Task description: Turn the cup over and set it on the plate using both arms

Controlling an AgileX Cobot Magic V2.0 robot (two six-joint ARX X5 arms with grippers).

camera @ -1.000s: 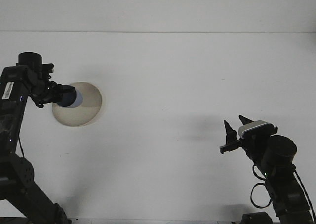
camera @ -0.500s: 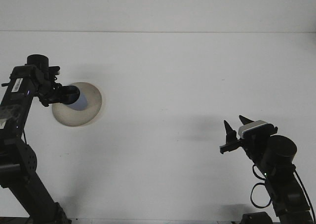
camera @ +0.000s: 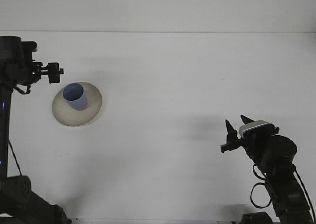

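Fingers of the right gripper (camera: 236,127) stand parted and empty, low at the right of the white table (camera: 187,76), well apart from everything else. Left gripper (camera: 55,73) hovers just beside and above the plate; whether its fingers are parted or closed cannot be told from here. Blue cup (camera: 75,96) stands mouth-up on the beige plate (camera: 86,115), free of both grippers.

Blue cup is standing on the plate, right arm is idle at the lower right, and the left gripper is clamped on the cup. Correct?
Not quite. The front view shows the left gripper apart from the blue cup, up and to the cup's left, holding nothing. The rest holds: the cup stands on the plate and the right gripper sits at the lower right, away from both.
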